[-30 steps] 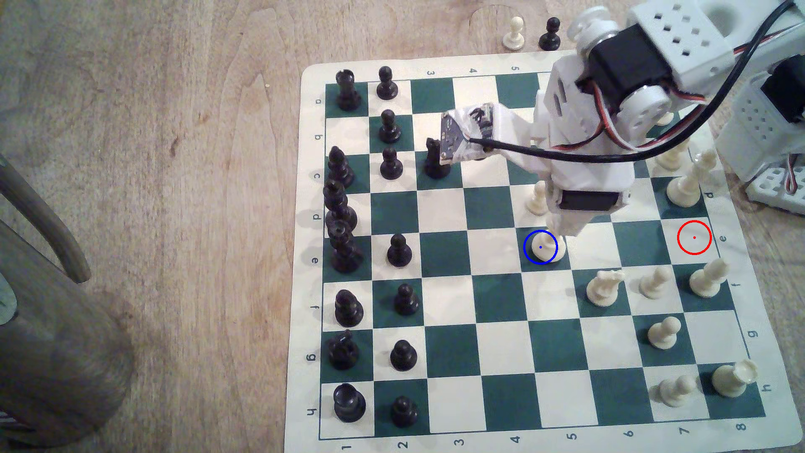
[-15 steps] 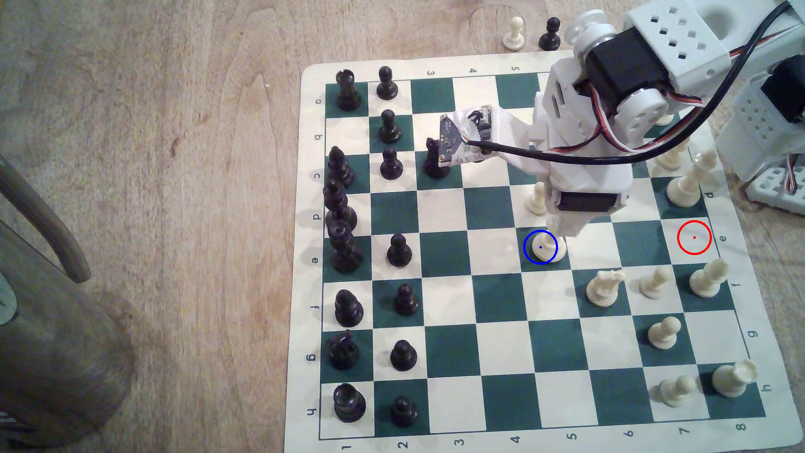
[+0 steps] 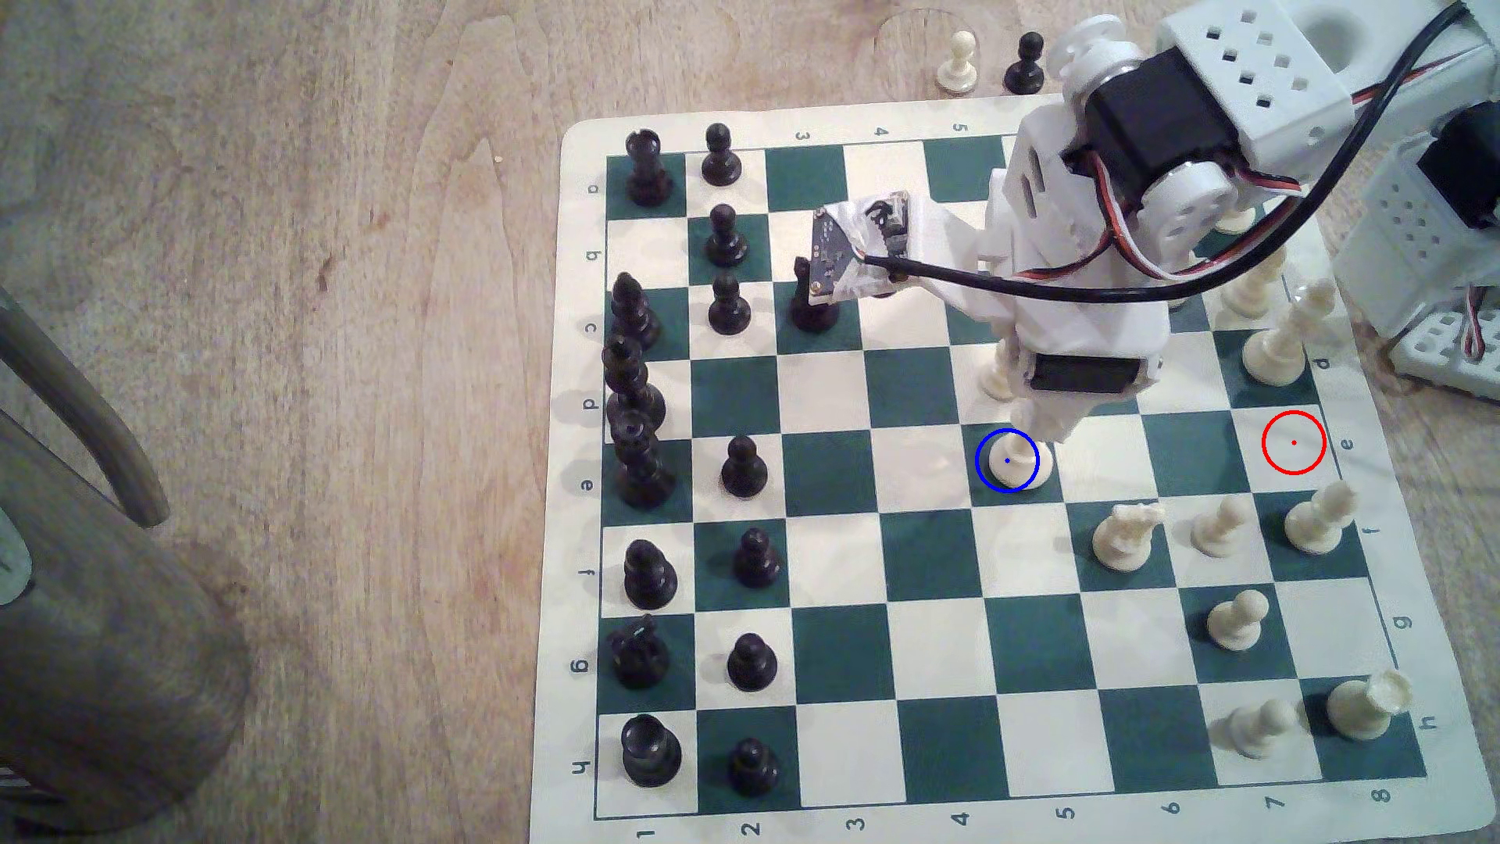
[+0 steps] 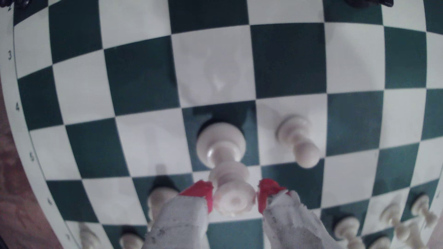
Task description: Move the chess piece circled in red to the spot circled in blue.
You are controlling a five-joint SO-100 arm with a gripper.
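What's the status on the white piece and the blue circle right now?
Hand partly open, red pads flanking the crown. The chess piece stands upright on the blue-ringed square. White pawn on the adjoining square, close but apart.

The arm [image 3: 1136, 162] reaches in from the exterior view's upper right, wrist pitched steeply down. The tool [image 4: 235, 197] points at the board; its red-tipped fingers [image 4: 200, 191] sit parted, one on each side of the piece's [image 4: 231, 191] head, a slight gap visible.

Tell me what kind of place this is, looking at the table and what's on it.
Probably a home or hobby workspace, not a factory: a roll-up green and cream chess mat lies on a wooden table, with plastic pieces set out, and a small white arm's gripper sits around a cream piece.
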